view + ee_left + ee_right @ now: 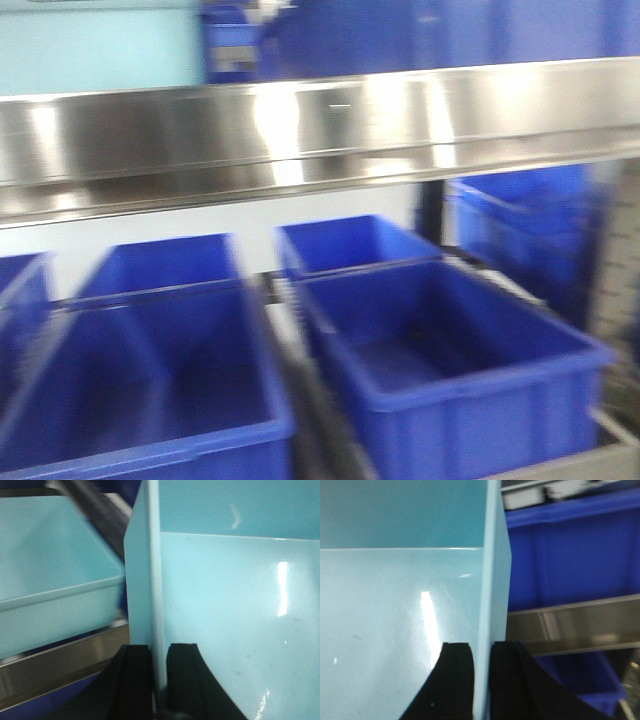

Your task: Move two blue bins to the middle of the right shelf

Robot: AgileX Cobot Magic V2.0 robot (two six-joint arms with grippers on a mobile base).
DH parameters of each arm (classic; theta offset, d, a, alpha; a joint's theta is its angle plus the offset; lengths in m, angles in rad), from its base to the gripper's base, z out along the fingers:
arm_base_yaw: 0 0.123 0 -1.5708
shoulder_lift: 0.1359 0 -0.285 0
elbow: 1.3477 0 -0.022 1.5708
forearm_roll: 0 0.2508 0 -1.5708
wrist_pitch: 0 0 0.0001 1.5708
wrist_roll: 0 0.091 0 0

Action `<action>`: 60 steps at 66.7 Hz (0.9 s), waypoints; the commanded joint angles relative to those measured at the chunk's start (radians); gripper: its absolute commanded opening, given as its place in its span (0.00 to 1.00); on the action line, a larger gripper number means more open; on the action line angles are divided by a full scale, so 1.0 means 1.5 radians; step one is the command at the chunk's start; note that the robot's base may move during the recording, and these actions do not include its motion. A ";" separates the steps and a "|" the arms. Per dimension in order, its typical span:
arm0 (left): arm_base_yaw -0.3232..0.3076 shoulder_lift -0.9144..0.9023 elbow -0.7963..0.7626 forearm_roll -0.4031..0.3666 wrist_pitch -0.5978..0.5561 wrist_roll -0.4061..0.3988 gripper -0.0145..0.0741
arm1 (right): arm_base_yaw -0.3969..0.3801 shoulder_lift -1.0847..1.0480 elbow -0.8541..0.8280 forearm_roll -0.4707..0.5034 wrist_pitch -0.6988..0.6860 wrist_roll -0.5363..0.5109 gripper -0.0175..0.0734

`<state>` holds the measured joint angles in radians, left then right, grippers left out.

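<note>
The steel shelf rail point(320, 120) is the main hazard. It runs broad and shiny ahead of both grippers, and if the load travels too low its underside would likely strike that edge and tip. The held bin point(225, 605), a pale cyan tub, hangs between the two arms. The left gripper point(158, 652) is clamped on its left wall and the right gripper point(481, 652) on its right wall, each with one pad inside and one outside. Any uneven motion between the arms could twist the thin, glossy plastic or pull it out of a pinch.

A second pale bin point(50, 555) sits just to the left of the left gripper, above a steel rail. The gap between them looks narrow, so drifting left risks a knock. A dark blue bin point(560, 555) stands close to the right of the right gripper and limits room on that side.

The held bin shows only bare, reflective inner walls, so it appears empty. The second pale bin's inside also looks bare. The dark blue bins point(440, 350) below the rail are open and hold nothing visible.
</note>
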<state>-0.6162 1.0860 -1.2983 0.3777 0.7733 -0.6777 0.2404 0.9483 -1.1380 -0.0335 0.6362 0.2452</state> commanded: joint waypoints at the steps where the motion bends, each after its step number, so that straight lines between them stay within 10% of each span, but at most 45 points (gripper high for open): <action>1: 0.008 -0.011 -0.007 0.053 0.012 0.003 0.04 | -0.011 -0.009 -0.011 -0.039 -0.016 0.001 0.01; 60: 0.008 -0.011 -0.007 0.053 0.012 0.003 0.04 | -0.011 -0.009 -0.011 -0.039 -0.016 0.001 0.01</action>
<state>-0.6162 1.0860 -1.2983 0.3795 0.7751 -0.6777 0.2404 0.9483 -1.1380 -0.0300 0.6362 0.2452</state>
